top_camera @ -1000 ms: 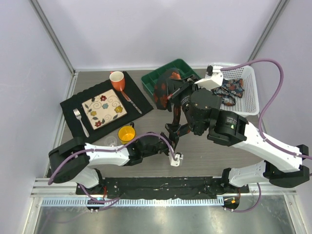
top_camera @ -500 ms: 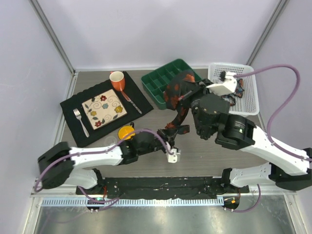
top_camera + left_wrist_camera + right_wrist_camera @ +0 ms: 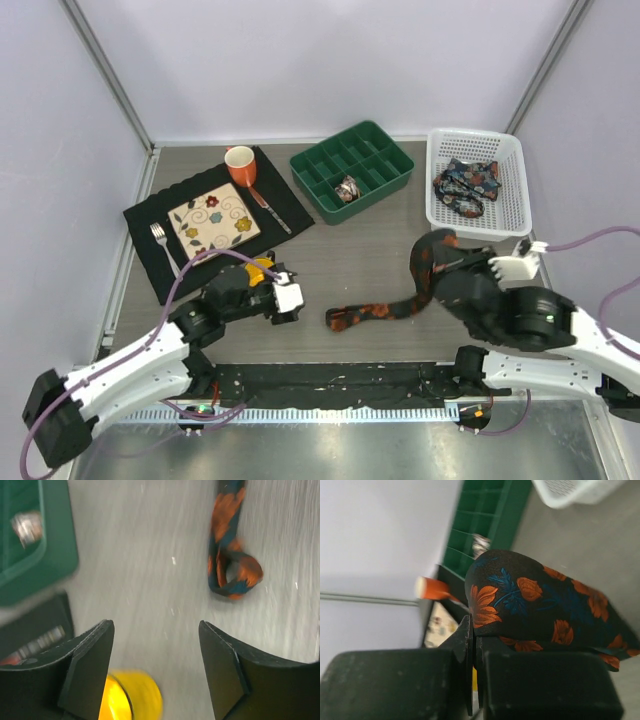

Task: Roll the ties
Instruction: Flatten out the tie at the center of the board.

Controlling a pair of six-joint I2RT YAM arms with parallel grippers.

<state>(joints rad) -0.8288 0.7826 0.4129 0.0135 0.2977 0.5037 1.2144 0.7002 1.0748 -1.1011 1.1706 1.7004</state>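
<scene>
The tie (image 3: 385, 308) is light, limp printed fabric. It sags and folds wherever nothing supports it, and I judge its smooth weave apt to slip. The right gripper (image 3: 440, 244) is clamped on one end, raised off the bench (image 3: 330, 260), and the strip trails down and away toward the left gripper (image 3: 155, 629), whose jaws stand apart with nothing between them. The tip (image 3: 232, 574), curled into a small loop, lies on the bench ahead and right of that gripper, apart from it. That tip looks like the best place to pinch, across its width, to start a roll.
</scene>
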